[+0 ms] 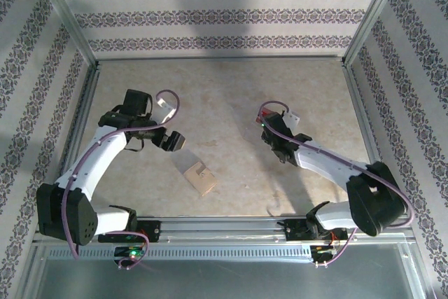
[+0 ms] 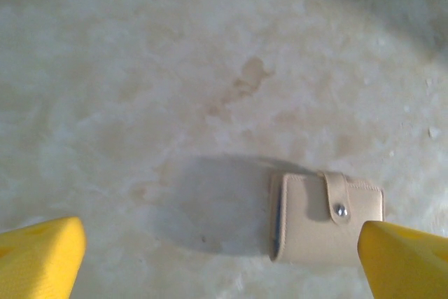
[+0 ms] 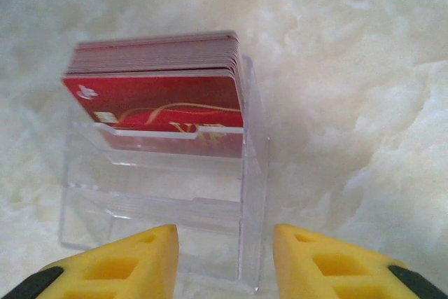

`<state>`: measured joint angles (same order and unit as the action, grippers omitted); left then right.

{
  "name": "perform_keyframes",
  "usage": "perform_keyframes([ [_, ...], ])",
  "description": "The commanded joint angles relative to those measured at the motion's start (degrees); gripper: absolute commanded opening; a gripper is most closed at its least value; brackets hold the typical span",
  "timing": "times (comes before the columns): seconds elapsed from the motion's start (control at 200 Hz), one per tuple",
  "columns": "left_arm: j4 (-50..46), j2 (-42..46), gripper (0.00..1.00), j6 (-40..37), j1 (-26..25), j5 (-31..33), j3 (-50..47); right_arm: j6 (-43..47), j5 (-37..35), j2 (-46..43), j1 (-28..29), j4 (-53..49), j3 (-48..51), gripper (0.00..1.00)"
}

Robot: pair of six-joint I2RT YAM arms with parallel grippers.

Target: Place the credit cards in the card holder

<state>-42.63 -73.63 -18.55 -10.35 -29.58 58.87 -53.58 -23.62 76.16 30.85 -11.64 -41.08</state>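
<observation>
Red credit cards (image 3: 157,96) sit stacked in a clear stand (image 3: 154,187) just ahead of the right hand (image 3: 224,236), jaws parted, grasping nothing. Best to pinch only the front card's upper edge and lift straight. The left hand (image 2: 220,232) hangs released near the closed card holder (image 2: 308,225) on the table (image 2: 140,68).

- this looks like a lab's robot test cell, not a home: the patterned walls (image 1: 210,12) are flat panels framed by bare aluminium posts (image 1: 66,15)
- the left arm (image 1: 91,159) and right arm (image 1: 329,162) are bolted to a metal rail (image 1: 224,225) along the table's (image 1: 224,96) near edge
</observation>
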Motion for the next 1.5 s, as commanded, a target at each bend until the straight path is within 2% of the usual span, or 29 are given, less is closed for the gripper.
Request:
perform_keyframes([
  [0.0, -6.39, -2.05, 0.97, -4.95, -2.28, -0.63, -2.37, 4.46, 1.21, -4.58, -0.44, -2.67, 1.80, 0.47],
  [0.1, -6.41, -3.87, 0.94, -5.63, -4.21, -1.77, -4.42, 8.74, 2.31, -8.91, -0.52, -4.06, 2.58, 0.59],
  [0.13, -6.26, -4.63, 0.93, -5.33, -4.64, -2.19, -4.87, 9.99, 2.69, -10.12, -0.53, -4.95, 2.58, 0.68],
  [0.175, -5.77, -5.70, 0.93, -4.72, -5.24, -2.03, -5.40, 11.38, 3.10, -11.99, -0.62, -6.10, 2.61, 0.75],
  [0.33, -4.01, -8.38, 0.81, -4.42, -7.65, -1.09, -6.52, 16.89, 7.51, -18.03, -0.71, -6.00, 4.45, 0.98],
  [0.535, -0.69, -12.56, 0.66, -0.10, -7.84, -7.50, -6.16, 21.19, 18.84, -22.45, -0.79, -2.95, 7.39, 0.98],
  [0.729, -1.23, -17.62, 0.60, 1.68, -8.22, -7.31, -4.49, 20.06, 23.14, -24.26, -0.69, -0.98, 9.74, 0.98],
  [1.044, -1.02, -23.29, 0.47, 3.10, -10.05, -8.61, -2.24, 19.83, 24.96, -26.74, -0.62, 1.86, 12.81, 0.97],
  [1.364, -0.62, -25.69, 0.40, 4.90, -10.50, -9.69, -2.77, 17.91, 25.37, -28.17, -0.46, 3.41, 14.37, 0.96],
  [1.494, -0.99, -26.66, 0.30, 5.05, -10.71, -9.09, -2.30, 18.09, 25.68, -27.74, -0.44, 3.27, 14.35, 0.96],
])
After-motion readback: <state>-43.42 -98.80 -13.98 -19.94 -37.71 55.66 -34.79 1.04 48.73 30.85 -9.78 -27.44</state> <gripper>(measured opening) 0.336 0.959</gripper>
